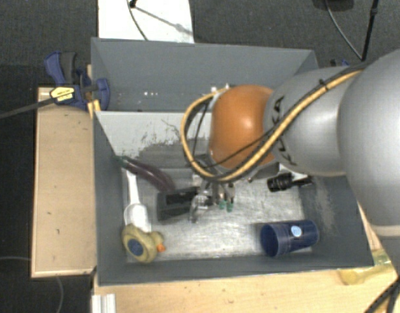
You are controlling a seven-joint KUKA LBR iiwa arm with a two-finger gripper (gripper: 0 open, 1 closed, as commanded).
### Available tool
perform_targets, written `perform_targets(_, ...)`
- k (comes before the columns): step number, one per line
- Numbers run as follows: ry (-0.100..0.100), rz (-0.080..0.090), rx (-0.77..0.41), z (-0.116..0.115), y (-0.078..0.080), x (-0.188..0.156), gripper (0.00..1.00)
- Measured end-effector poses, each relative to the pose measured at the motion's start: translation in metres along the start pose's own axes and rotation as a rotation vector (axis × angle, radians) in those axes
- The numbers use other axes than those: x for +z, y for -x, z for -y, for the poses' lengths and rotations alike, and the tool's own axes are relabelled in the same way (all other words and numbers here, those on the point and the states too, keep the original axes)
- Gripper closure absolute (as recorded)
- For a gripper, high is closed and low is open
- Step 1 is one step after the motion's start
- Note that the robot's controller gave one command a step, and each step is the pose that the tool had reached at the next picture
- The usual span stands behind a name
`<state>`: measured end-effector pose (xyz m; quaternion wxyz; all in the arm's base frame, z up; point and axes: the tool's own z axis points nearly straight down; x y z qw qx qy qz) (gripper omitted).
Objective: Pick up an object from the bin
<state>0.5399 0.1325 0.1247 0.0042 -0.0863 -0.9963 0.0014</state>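
Observation:
My gripper (pixel 216 201) hangs low over the middle of the bin floor, under the orange wrist cover. Just to its left lies a black block-shaped thing (pixel 173 204), close to the gripper or touching it. A dark purple toy eggplant lies further up and left of the block. A small black cylinder (pixel 288 182) rests on the floor to the gripper's right.
A dark blue cup (pixel 288 238) lies on its side at the front right. Along the left wall a white spoon (pixel 135 204) runs down to a yellowish toy duck (pixel 142 245) in the front left corner. The arm covers the bin's right side.

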Motion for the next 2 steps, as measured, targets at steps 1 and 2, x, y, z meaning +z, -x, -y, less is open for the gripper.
perform_targets(1, 0.001, 0.004, 0.001, 0.000, 0.000, -0.017, 1.00)
perform_targets(2, 0.002, 0.004, 0.002, 0.000, 0.000, -0.032, 1.00)
